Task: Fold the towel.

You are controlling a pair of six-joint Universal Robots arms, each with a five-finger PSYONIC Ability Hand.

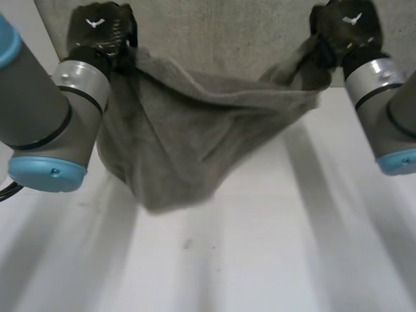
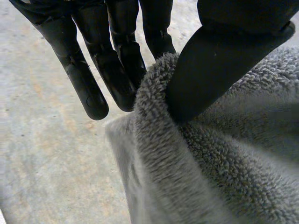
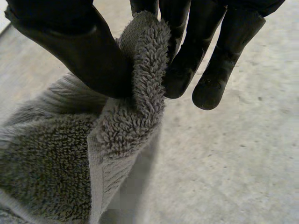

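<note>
A grey terry towel hangs in the air between my two hands and sags in the middle above the white table. My left hand holds its left corner. In the left wrist view the thumb presses the towel against the fingers. My right hand holds the other corner. In the right wrist view its thumb and fingers pinch a fold of the towel.
A grey mat-like surface lies at the far side of the table, under both hands. The white table stretches toward the near edge below the hanging towel.
</note>
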